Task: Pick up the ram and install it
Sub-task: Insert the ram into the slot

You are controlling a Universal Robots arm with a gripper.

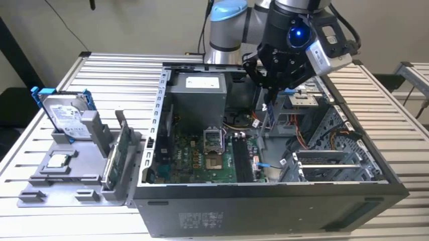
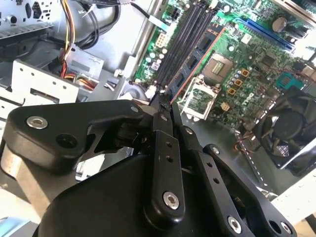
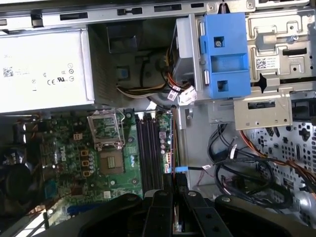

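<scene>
The gripper [image 1: 271,89] hangs above the open black metal computer case [image 1: 268,206], and its jaws are clenched on a slim dark strip with a reddish edge, which I judge to be the ram [image 2: 195,64]. In the first wrist view the ram is seen edge-on, in the second with its flat face and chips showing, reaching from the jaws down toward the long black memory slots [image 3: 149,148] on the green motherboard [image 3: 59,153] inside the case. So the picking up seems done. The seating is not: the strip hangs well above the board, off to the side of the slots. Inside the case, black and coloured cables [image 3: 242,168] and a blue plastic bracket [image 3: 224,54] lie near the path of the arm. Outside the case, on the ribbed metal worktop [image 1: 40,221], a grey plastic holder [image 1: 67,188] carries a silver hard drive in a blue frame [image 1: 66,113], a small square silver chip [image 1: 58,160] and a green board standing on edge [image 1: 115,160].
</scene>
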